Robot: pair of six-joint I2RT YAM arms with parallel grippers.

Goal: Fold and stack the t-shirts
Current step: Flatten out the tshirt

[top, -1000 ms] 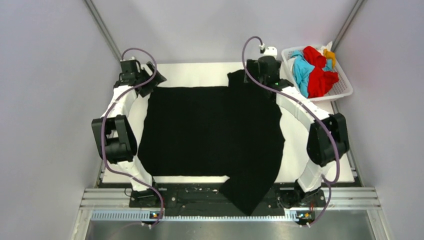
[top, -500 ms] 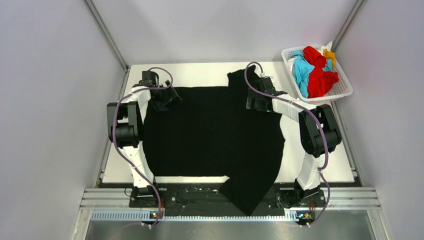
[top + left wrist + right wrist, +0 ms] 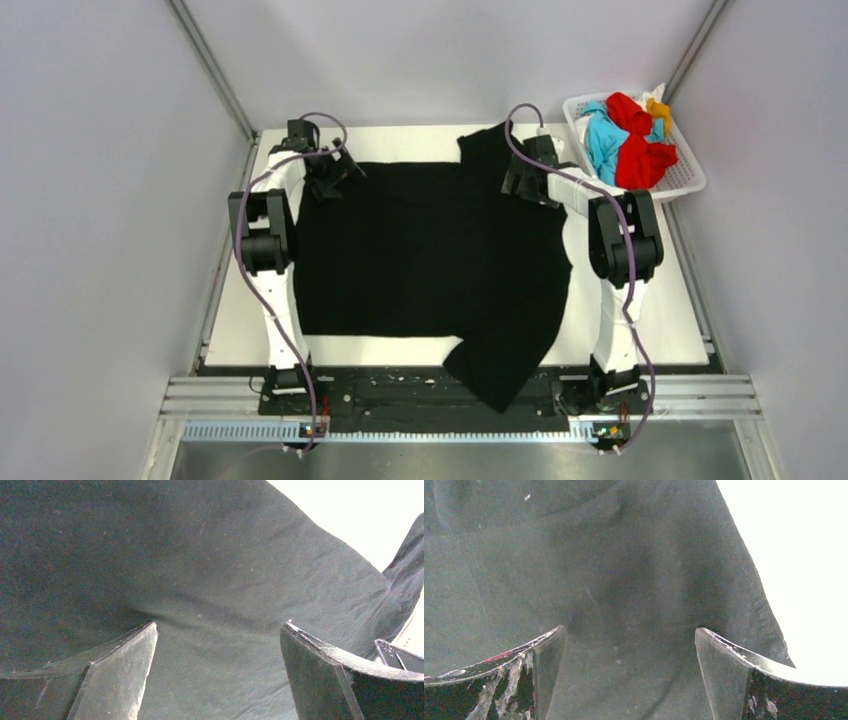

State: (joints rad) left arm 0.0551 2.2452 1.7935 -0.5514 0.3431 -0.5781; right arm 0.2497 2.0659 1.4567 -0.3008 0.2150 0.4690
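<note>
A large black t-shirt point(image 3: 430, 260) lies spread flat on the white table point(image 3: 400, 142). One part hangs over the near edge, and a sleeve points to the far right. My left gripper point(image 3: 325, 182) is at the shirt's far left corner. In the left wrist view it point(image 3: 220, 625) is open, low over black cloth point(image 3: 200, 555). My right gripper point(image 3: 522, 185) is at the far right shoulder. In the right wrist view it point(image 3: 629, 629) is open over the cloth point(image 3: 599, 555) near its edge. Red point(image 3: 640, 160), turquoise point(image 3: 603, 140) and orange point(image 3: 658, 108) t-shirts lie bunched in a basket.
The white lattice basket point(image 3: 690, 185) stands at the table's far right corner, close to my right arm. Grey walls enclose the table on the left, right and far sides. A metal rail point(image 3: 420, 390) runs along the near edge between the arm bases.
Both arms have come down onto the black shirt's far corners, jaws still open. The shirt has shifted slightly toward the far side.
</note>
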